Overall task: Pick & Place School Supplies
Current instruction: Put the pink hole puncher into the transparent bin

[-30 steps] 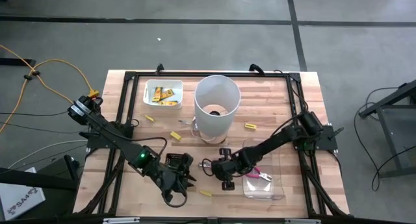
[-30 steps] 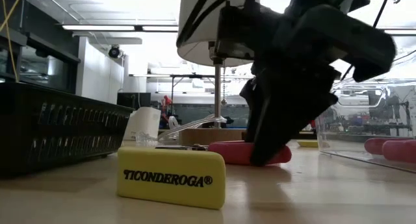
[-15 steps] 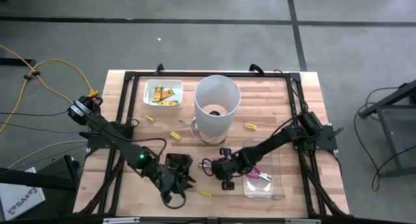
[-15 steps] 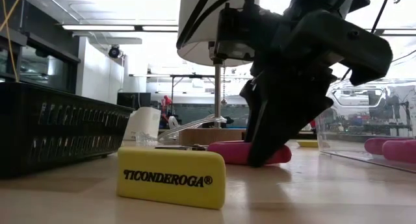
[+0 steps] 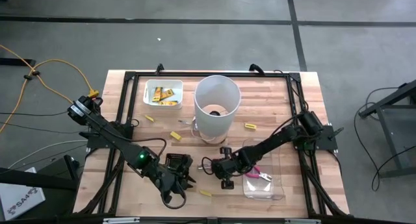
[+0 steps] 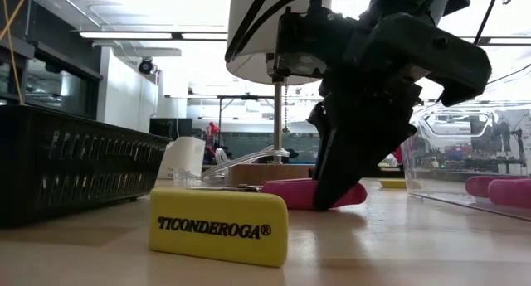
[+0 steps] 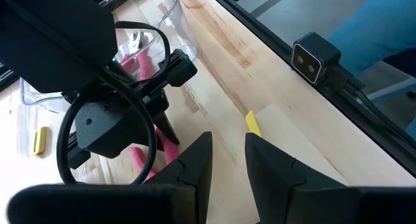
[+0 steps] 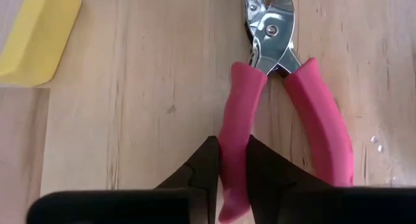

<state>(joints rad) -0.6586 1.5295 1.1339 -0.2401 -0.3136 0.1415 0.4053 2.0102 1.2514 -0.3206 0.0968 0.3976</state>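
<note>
Wood-slat table (image 5: 286,94) inside a black frame: right gripper (image 8: 231,160) is down near the front edge, pinching one pink handle of the pliers (image 8: 273,100) lying flat on the wood just beside the clear bin (image 5: 265,187), while the left gripper (image 7: 224,162) hangs close by, fingers slightly apart and holding nothing. Risk as I read it: the grip catches only one handle, off-centre, so the tool could swing or slip on the lift and clip the bin wall. Clearest text is "TICONDEROGA" on the yellow eraser (image 6: 219,225) at the front edge.
</note>
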